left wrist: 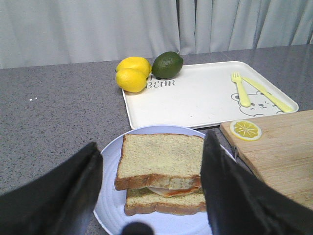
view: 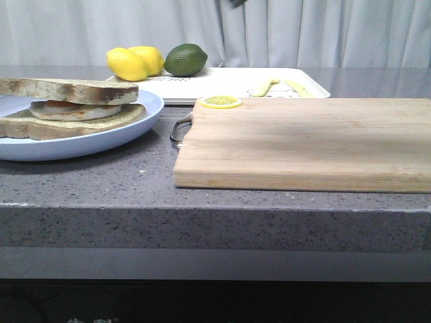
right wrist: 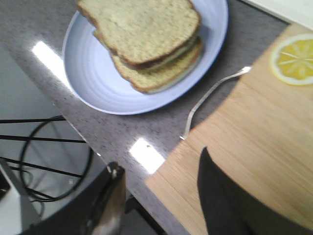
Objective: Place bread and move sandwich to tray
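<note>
Left wrist view: sandwich [left wrist: 164, 174] between open tool [left wrist: 154, 196] fingers.

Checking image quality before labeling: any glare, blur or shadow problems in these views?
Right wrist view: bright glare patches on the counter, overall soft blur. Front view: sharp; soft shadow across the cutting board. Left wrist view: evenly lit; left tool fingers dark and out of focus.
</note>
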Robot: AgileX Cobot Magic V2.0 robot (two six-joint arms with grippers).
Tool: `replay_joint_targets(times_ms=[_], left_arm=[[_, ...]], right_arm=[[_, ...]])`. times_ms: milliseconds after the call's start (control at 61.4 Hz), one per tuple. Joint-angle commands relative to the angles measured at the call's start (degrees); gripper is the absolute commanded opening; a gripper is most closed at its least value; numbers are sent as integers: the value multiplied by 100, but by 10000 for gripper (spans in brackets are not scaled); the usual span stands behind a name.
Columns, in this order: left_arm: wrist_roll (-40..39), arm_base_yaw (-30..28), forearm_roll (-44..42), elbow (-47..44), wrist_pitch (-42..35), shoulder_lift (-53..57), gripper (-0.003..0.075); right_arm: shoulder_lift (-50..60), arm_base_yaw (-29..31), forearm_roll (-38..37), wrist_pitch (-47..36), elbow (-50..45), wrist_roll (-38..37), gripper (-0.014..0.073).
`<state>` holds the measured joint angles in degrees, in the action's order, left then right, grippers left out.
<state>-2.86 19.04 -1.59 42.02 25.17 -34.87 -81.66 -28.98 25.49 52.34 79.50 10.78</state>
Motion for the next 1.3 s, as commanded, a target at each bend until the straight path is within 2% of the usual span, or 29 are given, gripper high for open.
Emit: replay_joint_targets(times_ms=[0,212,375,603,831,994,1287], left_arm=[[12,50,-15,197,-457,-29,438],[12,50,-15,197,-457,-29,438],[12,50,-15,197,-457,-29,438],[12,50,-325,197,-241,-29,438],[12,50,-639,508,1092,-51,438],[12,50,-954,891,1691,-186,438],[12,50,-1186,1910,2969,-1345,438]], right_arm=[[747,21,-734,-31,0,-315,358],[2263,21,-1251,-557,-1071,-315,358],[3178,21,-1316,-983,-1922,-315,358],[4156,21,-1322,-1128,-2856,-315,358],[4561,21,-1322,-1018,-3102,-315,358],[4555,21,-1322,-909,-3102,-315,358],[4555,21,-1322,-904,-3102,-315,358]])
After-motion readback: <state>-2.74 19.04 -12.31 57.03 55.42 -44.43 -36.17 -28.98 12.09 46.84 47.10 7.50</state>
